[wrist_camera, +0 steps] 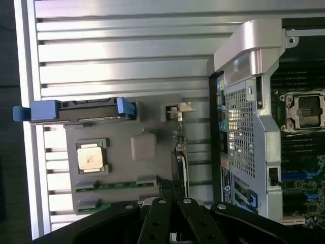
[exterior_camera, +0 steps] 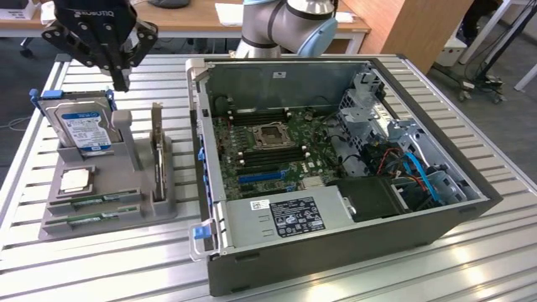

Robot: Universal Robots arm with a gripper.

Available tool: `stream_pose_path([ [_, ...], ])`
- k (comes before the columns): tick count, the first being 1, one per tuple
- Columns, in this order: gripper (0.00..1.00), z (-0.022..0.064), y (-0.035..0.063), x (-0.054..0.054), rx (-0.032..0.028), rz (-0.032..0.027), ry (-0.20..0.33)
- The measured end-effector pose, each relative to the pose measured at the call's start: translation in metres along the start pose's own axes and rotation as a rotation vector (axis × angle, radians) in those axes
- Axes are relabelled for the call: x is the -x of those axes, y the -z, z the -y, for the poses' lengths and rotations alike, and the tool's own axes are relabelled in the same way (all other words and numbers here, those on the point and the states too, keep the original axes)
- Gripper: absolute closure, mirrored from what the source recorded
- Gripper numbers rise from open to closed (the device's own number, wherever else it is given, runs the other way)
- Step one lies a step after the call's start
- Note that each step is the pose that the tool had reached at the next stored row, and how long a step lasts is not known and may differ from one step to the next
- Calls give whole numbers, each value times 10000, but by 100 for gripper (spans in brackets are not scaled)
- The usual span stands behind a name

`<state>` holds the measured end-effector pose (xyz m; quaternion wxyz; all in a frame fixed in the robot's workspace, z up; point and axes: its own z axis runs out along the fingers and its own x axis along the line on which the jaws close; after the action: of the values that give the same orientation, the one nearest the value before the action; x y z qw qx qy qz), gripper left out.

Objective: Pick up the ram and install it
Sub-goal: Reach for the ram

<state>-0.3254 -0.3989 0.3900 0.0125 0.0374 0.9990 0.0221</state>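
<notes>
Above the slatted metal surface (exterior_camera: 100, 267), on the exterior view's left, the tool (exterior_camera: 123, 85) hangs in the air, fingers pressed tight together, and there's nothing pinched between them. It sits high above the grey holder (exterior_camera: 100, 228), near the upright hard drive (exterior_camera: 84, 129) with its blue side rails.

And the ram (exterior_camera: 94, 201)? It's standing on its long edge in its slot at the near end of that holder, well apart from the tool, untouched. A second green stick (exterior_camera: 92, 218) lies right beside it, parallel, in the next slot. Just behind those two sits a square processor chip (exterior_camera: 75, 181) in its pocket, and along the holder's side nearest the computer a dark expansion card (exterior_camera: 157, 148) stands on edge.

From the wrist camera we look straight down. The closed tool (wrist_camera: 170, 195) points over the holder (wrist_camera: 143, 146), the ram (wrist_camera: 118, 185) showing as a green strip just beside the black fingers, the second stick (wrist_camera: 94, 207) a little further out.

On the exterior view's right, the open computer case (exterior_camera: 336, 251) lies on its side, motherboard (exterior_camera: 277, 160) exposed, the empty processor socket (exterior_camera: 270, 135) in the middle with dark memory slots running on either side of it.
</notes>
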Motion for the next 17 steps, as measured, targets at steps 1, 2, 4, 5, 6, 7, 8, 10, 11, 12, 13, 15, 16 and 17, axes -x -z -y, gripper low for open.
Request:
stream_pose_path([
  [1,90,2,0,-30,0,0,0],
  [2,90,4,0,-60,0,0,0],
  [4,90,9,0,-118,0,0,0],
  [5,90,11,0,-147,-1,-1,1],
  [6,90,13,-1,-176,-1,-1,0],
  [7,90,16,-1,-204,-1,0,0],
  [8,90,18,-1,-235,-1,-1,1],
  [10,90,22,-1,-288,0,0,0],
  [11,90,24,-2,-314,0,0,0],
  [12,90,26,-2,-340,0,-1,0],
  [13,90,27,-2,-366,-1,0,-1],
  [15,90,32,-3,-419,-1,-1,1],
  [16,90,34,-4,-447,0,-1,1],
  [17,90,36,-4,-471,0,0,0],
])
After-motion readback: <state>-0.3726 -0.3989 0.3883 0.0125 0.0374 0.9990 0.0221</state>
